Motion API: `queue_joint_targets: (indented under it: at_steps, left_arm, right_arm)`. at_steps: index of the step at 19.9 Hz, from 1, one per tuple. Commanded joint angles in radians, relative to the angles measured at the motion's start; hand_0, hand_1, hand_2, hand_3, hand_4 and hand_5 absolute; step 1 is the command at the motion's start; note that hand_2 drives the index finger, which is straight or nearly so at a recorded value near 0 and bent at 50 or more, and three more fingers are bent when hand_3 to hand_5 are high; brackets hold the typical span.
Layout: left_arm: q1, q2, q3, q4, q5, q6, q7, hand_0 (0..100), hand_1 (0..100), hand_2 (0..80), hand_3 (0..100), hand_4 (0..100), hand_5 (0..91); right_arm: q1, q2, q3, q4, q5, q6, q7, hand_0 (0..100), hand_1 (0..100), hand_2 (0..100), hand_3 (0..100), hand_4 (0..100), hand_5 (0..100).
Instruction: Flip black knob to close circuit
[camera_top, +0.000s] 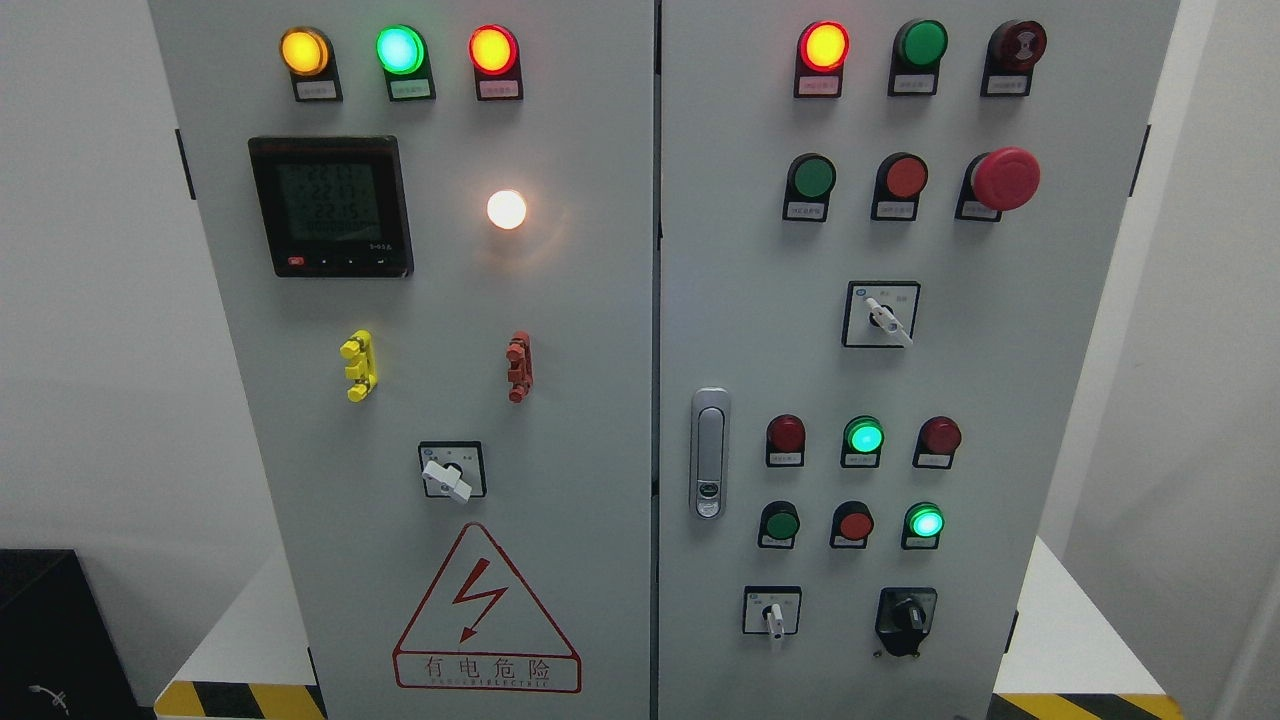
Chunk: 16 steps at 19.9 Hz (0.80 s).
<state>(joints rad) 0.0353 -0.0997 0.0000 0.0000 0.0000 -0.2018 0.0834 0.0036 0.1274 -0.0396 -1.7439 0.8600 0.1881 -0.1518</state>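
Observation:
The black knob (906, 618) sits on a black base at the lower right of the grey cabinet's right door (960, 400). Its handle points up and slightly to the left. Neither of my hands nor any arm shows in the head view.
To the knob's left is a white-handled selector switch (772, 612); two more (882, 314) (450, 472) sit higher up. Lit lamps, push buttons, a red emergency stop (1005, 179), a door latch (709, 452), a meter (330, 205) and a warning triangle (486, 612) cover the panel.

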Motion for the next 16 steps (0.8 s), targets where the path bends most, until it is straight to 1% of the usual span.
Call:
queue_joint_targets:
  at_steps: [1, 5, 10, 11, 13, 16]
  left_arm:
    - [0.0, 0.0, -0.021, 0.021, -0.021, -0.001, -0.001, 12, 56, 0.0, 0, 0, 0.0]
    - [0.0, 0.0, -0.021, 0.021, -0.021, 0.001, -0.001, 12, 56, 0.0, 0, 0, 0.0]
    - [0.0, 0.0, -0.021, 0.021, -0.021, 0.001, -0.001, 12, 56, 0.0, 0, 0, 0.0]
    - [0.0, 0.002, -0.021, 0.021, -0.021, -0.001, -0.001, 12, 56, 0.0, 0, 0, 0.0]
    - [0.0, 0.0, -0.021, 0.021, -0.021, 0.001, -0.001, 12, 56, 0.0, 0, 0, 0.0]
    - [0.0, 0.0, -0.021, 0.021, -0.021, -0.001, -0.001, 12, 56, 0.0, 0, 0, 0.0]
  right_arm:
    - [0.016, 0.001, 0.018, -0.022, 0.03, 0.016, -0.009, 0, 17, 79, 94, 77, 82]
    - [0.003, 0.008, 0.02, -0.013, 0.048, 0.039, -0.003, 0, 16, 79, 93, 77, 81]
    - [-0.042, 0.011, 0.012, 0.012, 0.071, 0.042, 0.003, 0, 15, 78, 93, 77, 81]
    - [-0.051, 0.014, 0.01, 0.021, 0.08, 0.042, 0.006, 0, 15, 78, 93, 77, 81]
    - [-0.066, 0.015, 0.007, 0.034, 0.089, 0.047, 0.026, 0, 15, 78, 93, 77, 81]
    - [-0.083, 0.015, -0.014, 0.047, 0.097, 0.059, 0.029, 0, 14, 78, 93, 77, 81]
